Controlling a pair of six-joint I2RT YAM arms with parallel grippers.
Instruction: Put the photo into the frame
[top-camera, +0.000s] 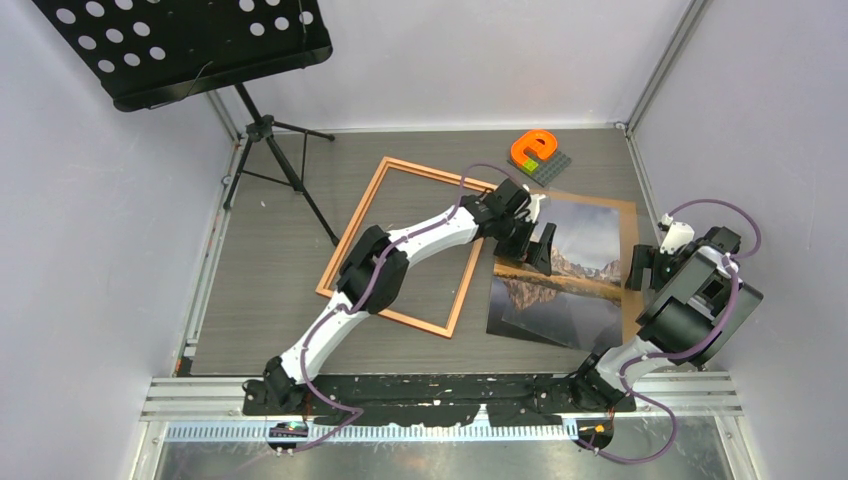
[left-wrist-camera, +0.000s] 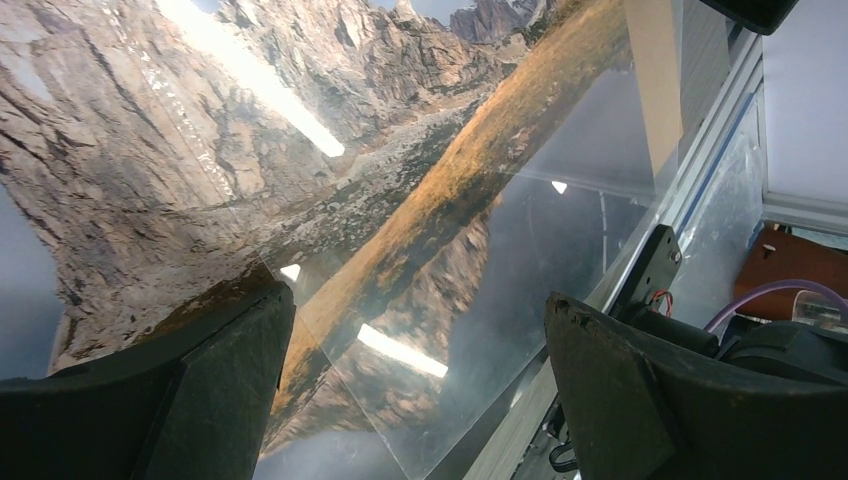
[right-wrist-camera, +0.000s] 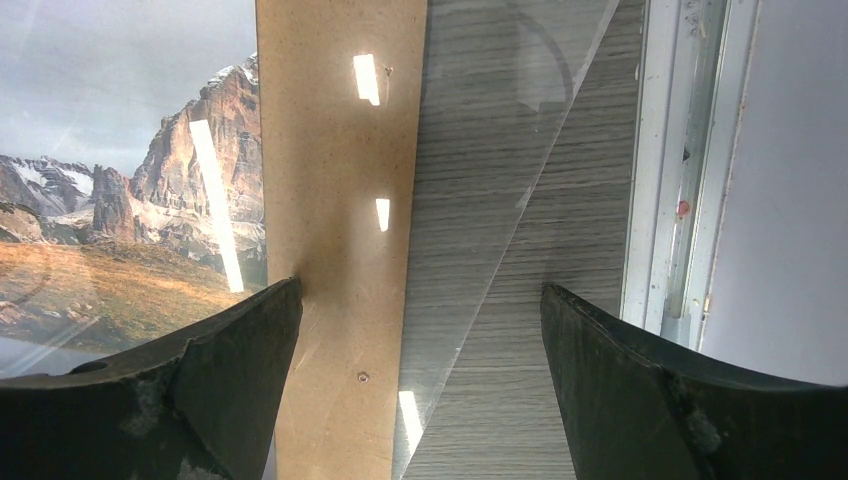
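The photo (top-camera: 570, 280), a glossy mountain-and-lake print, lies face up on the table's right half, on a brown backing board (top-camera: 629, 250). The frame (top-camera: 425, 168), an empty orange-brown wooden rectangle, lies flat to its left. My left gripper (top-camera: 532, 248) hovers open over the photo's left edge; in the left wrist view the photo (left-wrist-camera: 300, 150) fills the space between the spread jaws of the left gripper (left-wrist-camera: 420, 370). My right gripper (top-camera: 640, 268) stands open above the board's right edge. Its wrist view shows the right gripper (right-wrist-camera: 420, 370), the photo (right-wrist-camera: 120, 200) and the board (right-wrist-camera: 335, 200).
A clear sheet (right-wrist-camera: 490, 150) lies askew over the photo and board, its corner reaching the bare table. An orange and green block toy (top-camera: 535, 150) sits at the back. A black music stand (top-camera: 190, 40) on a tripod stands at the back left. Walls and a metal rail (right-wrist-camera: 670, 160) close the right side.
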